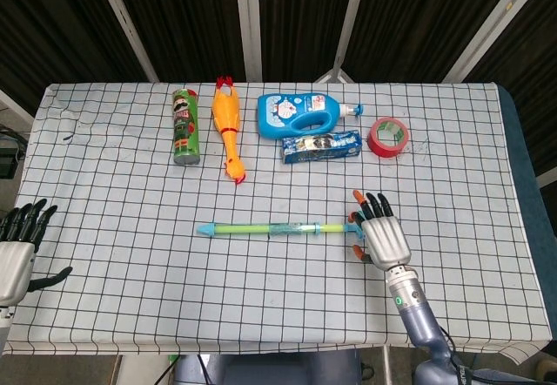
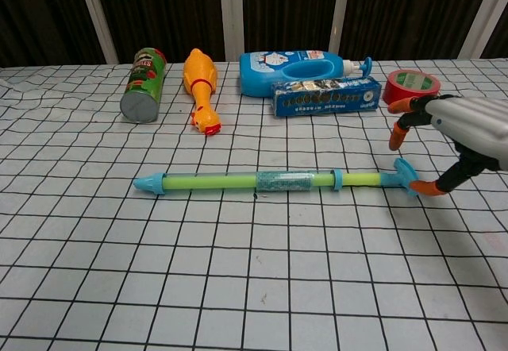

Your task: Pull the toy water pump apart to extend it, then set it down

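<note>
Right hand (image 1: 384, 239), fingers spread, poised over the T-handle end of the toy water pump (image 1: 280, 227), gripping nothing; the thumb tip is at the handle, contact unclear. The pump lies flat mid-table, tip pointing left. Left hand (image 1: 16, 250) rests apart-fingered at the near left edge, empty.

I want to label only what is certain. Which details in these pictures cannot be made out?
- Chest view: whether the right robot hand touches the T-handle of the green and blue toy water pump; head view: the hand covers the handle.
- Head view: left robot hand cut by the frame edge; absent from chest view.
- Both views: print on the blue box too small.
</note>
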Robot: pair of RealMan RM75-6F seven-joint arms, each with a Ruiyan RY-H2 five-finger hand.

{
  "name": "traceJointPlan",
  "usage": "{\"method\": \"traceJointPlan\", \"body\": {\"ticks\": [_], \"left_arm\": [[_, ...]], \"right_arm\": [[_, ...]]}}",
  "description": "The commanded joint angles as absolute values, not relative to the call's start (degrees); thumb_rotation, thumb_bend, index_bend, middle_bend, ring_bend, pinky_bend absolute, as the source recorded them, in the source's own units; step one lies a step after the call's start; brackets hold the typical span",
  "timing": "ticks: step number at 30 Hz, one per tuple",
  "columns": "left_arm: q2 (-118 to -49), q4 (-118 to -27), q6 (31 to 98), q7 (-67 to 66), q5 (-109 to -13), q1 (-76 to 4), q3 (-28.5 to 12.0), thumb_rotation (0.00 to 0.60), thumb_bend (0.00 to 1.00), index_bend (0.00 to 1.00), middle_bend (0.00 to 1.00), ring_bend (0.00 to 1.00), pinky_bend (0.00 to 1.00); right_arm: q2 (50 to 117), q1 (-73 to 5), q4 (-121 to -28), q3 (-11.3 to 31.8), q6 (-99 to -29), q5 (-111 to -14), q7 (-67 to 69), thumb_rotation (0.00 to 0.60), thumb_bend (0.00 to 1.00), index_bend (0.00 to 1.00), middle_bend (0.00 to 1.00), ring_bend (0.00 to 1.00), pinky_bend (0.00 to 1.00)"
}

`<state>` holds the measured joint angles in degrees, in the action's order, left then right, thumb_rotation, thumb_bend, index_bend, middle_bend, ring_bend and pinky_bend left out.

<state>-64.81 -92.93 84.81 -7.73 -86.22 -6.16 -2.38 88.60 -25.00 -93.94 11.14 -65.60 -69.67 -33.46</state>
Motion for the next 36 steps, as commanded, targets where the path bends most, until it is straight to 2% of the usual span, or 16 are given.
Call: {"method": "traceJointPlan", "body": {"ticks": [1,11,23,36], "left_arm": [[-64.77,-92.98,84.88,-7.5,-86.31,-6.21,-2.42,0.6,0.01,0.0,0.0,0.0,0.0],[-64.74,-92.88,84.86,-6.65,-86.28,-6.27,-2.51,0.6,0.01,0.0,0.0,0.0,0.0],[-64.84,-92.88,84.78,-6.53,-86.37,-6.34,-2.42,0.6,0.01,0.0,0.0,0.0,0.0],[-64.9,-92.85,84.63,-6.2,-86.3,-6.45,-2.45,0.6,0.01,0.0,0.0,0.0,0.0]], "right_arm": [[90.43,-26.14,-92.46,11.36,-65.07,-68.21,-34.76,0.6,0.31,0.38,0.12,0.0,0.0],[93.52,-28.39,-89.72,11.92,-63.8,-65.12,-36.08,0.6,0.3,0.38,0.12,0.0,0.0],[95.57,-30.33,-86.0,12.66,-62.32,-61.24,-36.07,0.6,0.34,0.43,0.13,0.0,0.0],[96.68,-31.78,-82.84,12.9,-61.44,-58.44,-35.83,0.6,0.41,0.45,0.14,0.0,0.0]]}}
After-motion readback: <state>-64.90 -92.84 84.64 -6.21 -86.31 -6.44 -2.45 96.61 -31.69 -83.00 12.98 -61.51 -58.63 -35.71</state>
